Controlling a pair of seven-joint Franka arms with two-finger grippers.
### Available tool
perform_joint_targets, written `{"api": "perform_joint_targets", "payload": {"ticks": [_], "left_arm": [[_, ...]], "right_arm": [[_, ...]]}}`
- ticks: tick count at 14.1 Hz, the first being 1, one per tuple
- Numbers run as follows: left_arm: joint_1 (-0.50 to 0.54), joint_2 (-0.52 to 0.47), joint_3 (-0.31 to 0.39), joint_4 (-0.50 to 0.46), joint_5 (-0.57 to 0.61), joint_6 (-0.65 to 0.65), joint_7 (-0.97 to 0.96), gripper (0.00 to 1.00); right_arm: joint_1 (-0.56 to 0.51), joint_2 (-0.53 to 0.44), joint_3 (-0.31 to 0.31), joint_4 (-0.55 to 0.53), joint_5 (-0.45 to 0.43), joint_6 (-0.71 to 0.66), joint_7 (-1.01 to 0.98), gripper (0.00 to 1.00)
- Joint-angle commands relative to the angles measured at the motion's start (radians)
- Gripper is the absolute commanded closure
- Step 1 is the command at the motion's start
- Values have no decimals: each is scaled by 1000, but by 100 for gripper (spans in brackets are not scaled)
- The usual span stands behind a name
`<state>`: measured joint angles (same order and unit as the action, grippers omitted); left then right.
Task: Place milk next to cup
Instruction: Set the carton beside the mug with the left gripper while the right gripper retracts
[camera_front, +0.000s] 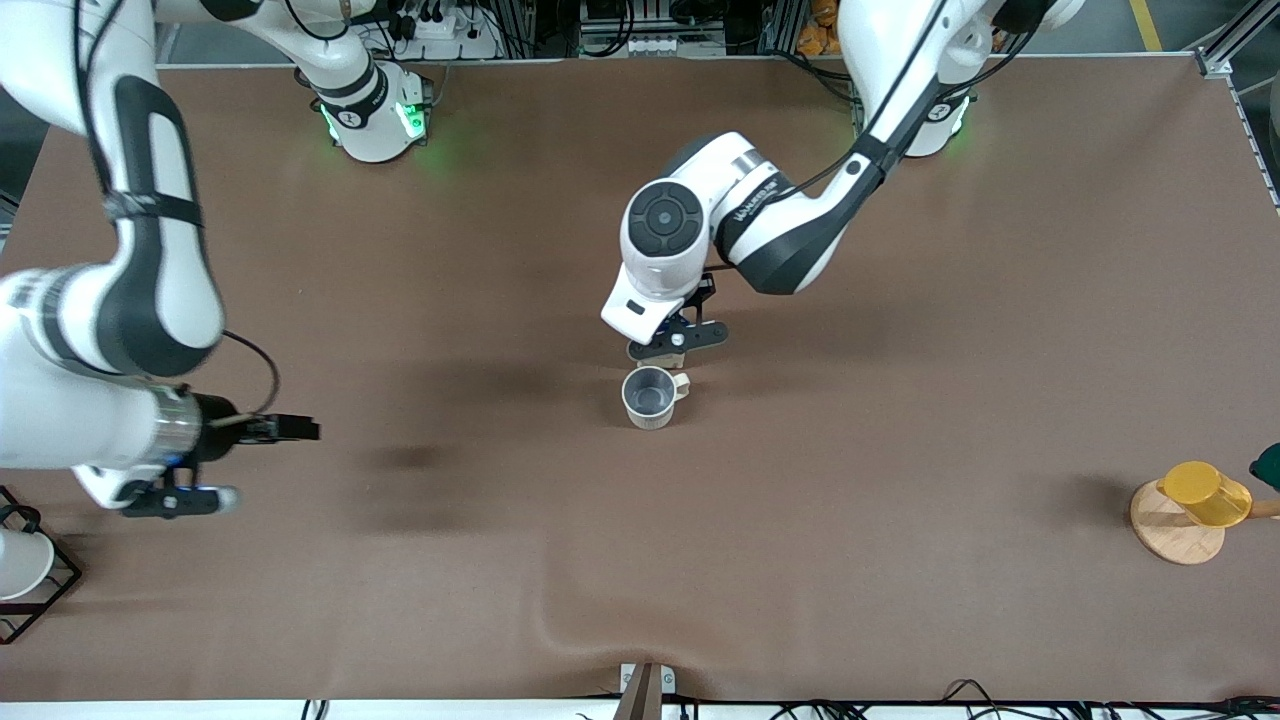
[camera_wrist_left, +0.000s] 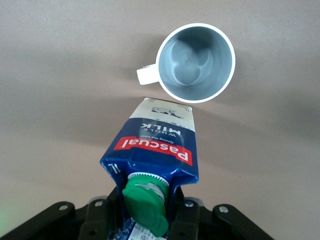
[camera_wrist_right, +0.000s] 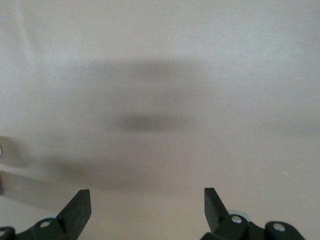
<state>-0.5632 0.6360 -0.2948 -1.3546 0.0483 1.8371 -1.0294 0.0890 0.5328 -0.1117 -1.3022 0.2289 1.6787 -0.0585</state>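
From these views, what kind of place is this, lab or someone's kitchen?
Most likely a robotics lab bench, not a kitchen. Two arm bases are fixed along one edge of a brown cloth-covered table, an aluminium frame post stands at a corner, and cables and a power strip crowd the floor by the bases.

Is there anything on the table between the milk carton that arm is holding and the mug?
No. In the left wrist view, only a narrow strip of bare brown table separates the milk, gripped by the left gripper, from the mug.
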Motion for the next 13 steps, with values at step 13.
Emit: {"api": "perform_joint_targets", "payload": {"ticks": [13], "left_arm": [[-30,53,31,42,-8,45,32,43]], "right_arm": [[-123,-519,18,-248,-152,-171,-89,0]]}}
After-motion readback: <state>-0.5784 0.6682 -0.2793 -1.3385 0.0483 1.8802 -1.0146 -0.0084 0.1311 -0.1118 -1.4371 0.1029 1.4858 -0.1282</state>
